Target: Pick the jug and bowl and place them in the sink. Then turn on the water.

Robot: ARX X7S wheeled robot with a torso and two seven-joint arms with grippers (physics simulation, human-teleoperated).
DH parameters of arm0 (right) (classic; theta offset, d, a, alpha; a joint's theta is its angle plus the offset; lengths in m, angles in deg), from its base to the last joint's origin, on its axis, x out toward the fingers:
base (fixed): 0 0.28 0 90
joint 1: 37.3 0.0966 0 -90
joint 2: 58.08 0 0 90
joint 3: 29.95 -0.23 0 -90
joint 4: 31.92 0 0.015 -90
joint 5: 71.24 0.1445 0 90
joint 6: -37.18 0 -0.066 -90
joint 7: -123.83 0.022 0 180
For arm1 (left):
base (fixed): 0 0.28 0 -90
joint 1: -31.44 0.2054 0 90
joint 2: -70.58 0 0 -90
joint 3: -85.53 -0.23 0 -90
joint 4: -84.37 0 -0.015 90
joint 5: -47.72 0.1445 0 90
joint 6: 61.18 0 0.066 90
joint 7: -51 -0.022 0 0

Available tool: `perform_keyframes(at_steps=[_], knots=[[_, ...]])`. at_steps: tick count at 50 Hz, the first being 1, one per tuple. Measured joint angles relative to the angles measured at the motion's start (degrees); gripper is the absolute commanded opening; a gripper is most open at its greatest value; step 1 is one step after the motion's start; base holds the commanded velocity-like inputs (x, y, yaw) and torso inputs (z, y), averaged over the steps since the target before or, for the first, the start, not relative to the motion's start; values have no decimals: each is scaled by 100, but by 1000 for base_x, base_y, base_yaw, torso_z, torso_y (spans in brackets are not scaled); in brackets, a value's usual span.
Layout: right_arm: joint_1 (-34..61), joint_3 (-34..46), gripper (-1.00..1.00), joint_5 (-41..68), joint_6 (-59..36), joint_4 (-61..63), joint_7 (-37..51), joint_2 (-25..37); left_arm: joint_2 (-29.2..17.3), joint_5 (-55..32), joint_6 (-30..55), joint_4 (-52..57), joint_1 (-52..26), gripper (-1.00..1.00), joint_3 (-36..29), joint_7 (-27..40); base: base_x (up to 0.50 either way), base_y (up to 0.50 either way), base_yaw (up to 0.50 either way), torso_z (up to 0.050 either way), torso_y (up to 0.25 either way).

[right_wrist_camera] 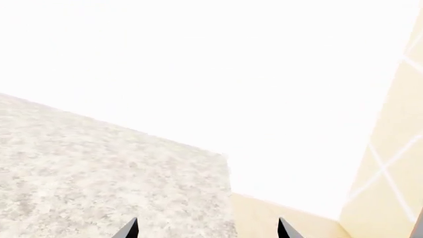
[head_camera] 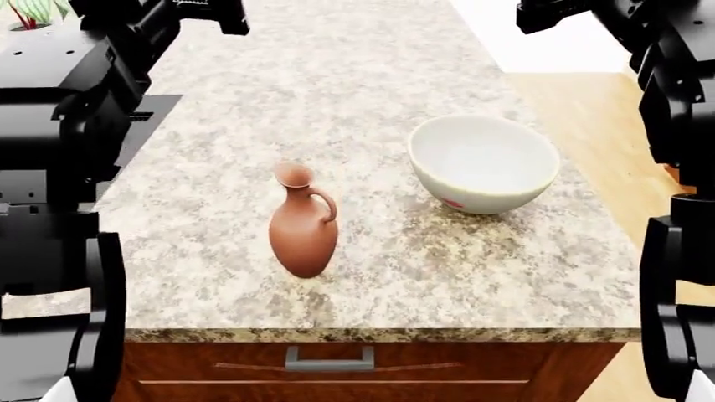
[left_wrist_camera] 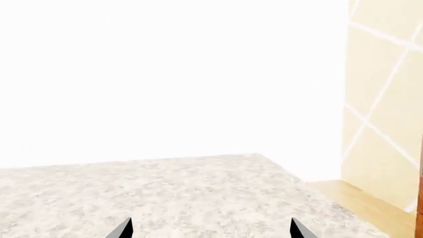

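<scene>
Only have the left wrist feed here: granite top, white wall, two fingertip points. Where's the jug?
Observer: Head view shows the jug upright on the countertop, near its front edge, left of centre.
Operator: Bowl?
Observer: The bowl sits upright to the jug's right and a little farther back, apart from it.
Operator: Either arm holding anything?
Observer: No. Left gripper and right gripper both show spread tips with only bare granite between them.
Operator: Sink visible?
Observer: Only a dark flat patch at the counter's left edge, mostly hidden by the left arm; I cannot tell what it is.
</scene>
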Motion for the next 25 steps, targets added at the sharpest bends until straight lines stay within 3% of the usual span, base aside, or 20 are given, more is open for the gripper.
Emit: perform_keyframes(at_steps=[16,25], knots=[[-255,118,100,126,-352,451,-292,197,-1400,-697,333,1256,1032,100,-340,-2072,0,0,0,0,0],[-347,134,100,165,-374,522,-339,221,-2141,-1125,412,1927,1820,100,-254,-2879,0,0,0,0,0]])
